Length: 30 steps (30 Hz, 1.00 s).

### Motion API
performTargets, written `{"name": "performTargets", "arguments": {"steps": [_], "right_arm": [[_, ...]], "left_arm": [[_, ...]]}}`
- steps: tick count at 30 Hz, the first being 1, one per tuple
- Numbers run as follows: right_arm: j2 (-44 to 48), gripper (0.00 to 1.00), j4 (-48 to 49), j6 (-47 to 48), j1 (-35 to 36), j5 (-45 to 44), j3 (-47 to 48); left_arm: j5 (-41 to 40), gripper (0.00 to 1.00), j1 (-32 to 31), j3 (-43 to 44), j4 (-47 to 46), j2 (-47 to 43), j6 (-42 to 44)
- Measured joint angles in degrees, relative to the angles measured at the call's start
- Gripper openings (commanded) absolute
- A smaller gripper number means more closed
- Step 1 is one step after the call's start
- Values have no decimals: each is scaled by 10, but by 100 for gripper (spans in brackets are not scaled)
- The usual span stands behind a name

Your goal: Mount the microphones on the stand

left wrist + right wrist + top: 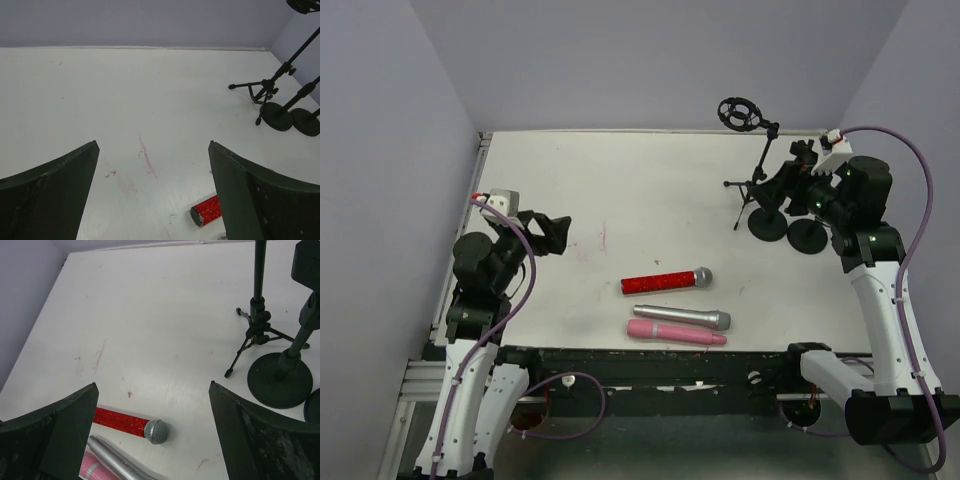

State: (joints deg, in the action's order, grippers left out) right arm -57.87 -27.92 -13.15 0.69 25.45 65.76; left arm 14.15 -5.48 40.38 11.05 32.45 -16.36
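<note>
Glittery red microphone with silver mesh head, silver-grey microphone and pink microphone lie together by the white table's near edge, probably stiff, light, slick, so pinch mid-handle; left gripper and right gripper gape empty; left wrist shows only the red butt, top shows all three.

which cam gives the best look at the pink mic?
Top external: the all-pink stick microphone lies fully in view, end to end. Right wrist catches only a sliver of it at the bottom edge. Left wrist doesn't show it.
</note>
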Motion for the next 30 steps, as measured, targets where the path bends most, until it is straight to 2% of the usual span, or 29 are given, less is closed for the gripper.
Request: {"name": "performTargets", "arguments": {"steps": [4,7,12,15,20,23,30], "right_arm": [[-7,100,0,1,0,18,0],[-14,100,1,29,0,64,-6],[-20,100,-17,181,0,204,-37],[-27,100,-43,288,2,275,-66],[-36,100,-73,407,5,354,-132],[-54,100,-88,447,5,373,-163],[-69,100,-96,473,5,373,-164]], "left_arm": [[42,99,0,0,-7,2,0],[88,99,-1,0,-17,12,-1],[149,99,-28,12,-5,63,0],[153,99,-88,56,41,114,21],[86,99,-251,183,153,247,100],[50,99,-307,224,197,319,153],[9,86,-405,328,285,528,284]]}}
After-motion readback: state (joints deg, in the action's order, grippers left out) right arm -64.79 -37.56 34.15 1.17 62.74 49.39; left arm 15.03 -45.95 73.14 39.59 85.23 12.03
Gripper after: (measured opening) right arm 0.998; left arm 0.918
